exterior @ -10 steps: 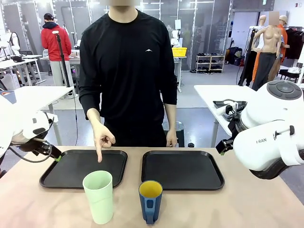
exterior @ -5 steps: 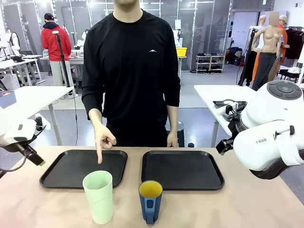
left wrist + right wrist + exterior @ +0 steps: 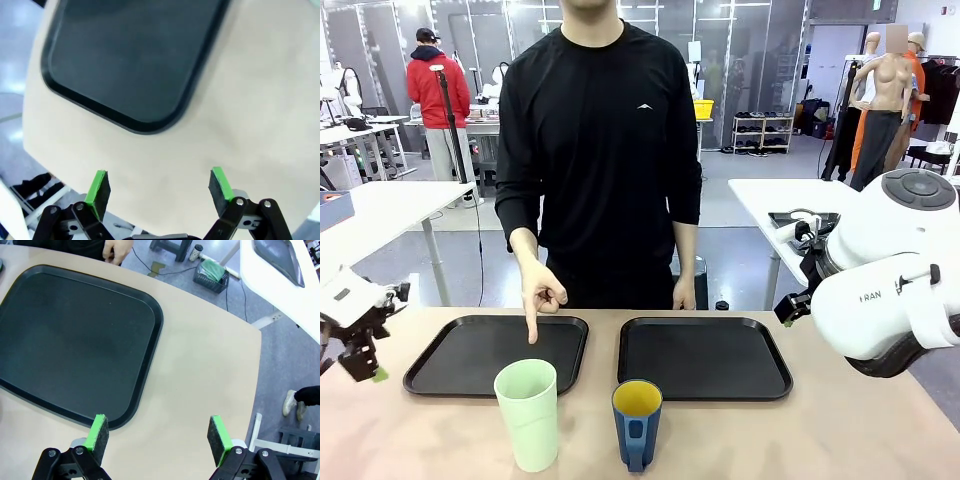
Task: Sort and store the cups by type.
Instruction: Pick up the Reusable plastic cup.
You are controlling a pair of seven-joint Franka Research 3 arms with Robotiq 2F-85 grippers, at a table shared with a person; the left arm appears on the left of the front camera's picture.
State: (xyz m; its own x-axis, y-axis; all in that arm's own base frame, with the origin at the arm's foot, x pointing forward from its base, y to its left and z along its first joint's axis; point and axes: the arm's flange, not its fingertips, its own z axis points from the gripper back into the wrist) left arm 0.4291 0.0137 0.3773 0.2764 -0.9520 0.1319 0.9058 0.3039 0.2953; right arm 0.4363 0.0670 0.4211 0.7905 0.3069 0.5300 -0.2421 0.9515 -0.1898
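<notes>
Two cups stand near the table's front edge: a tall mint-green tumbler (image 3: 527,414) and, to its right, a dark blue handled mug (image 3: 637,423) with a yellow inside. Behind them lie two black trays, the left tray (image 3: 452,364) and the right tray (image 3: 705,358). The person's hand (image 3: 539,298) points a finger down at the left tray. My left gripper (image 3: 367,366) hangs at the table's far left edge, well left of the tumbler; in its wrist view the left gripper (image 3: 159,186) is open and holds nothing. My right gripper (image 3: 158,434) is open over bare table beside the right tray's (image 3: 75,340) corner.
The right arm's white body (image 3: 890,290) bulks over the table's right side. The person stands at the far side, the other hand (image 3: 117,250) resting at the table edge. Other tables and a person in red stand farther back.
My left gripper has drawn back from the left tray's near-left corner, moving left and down to the table's edge. The cups, the pointing hand and the right arm stay put.
</notes>
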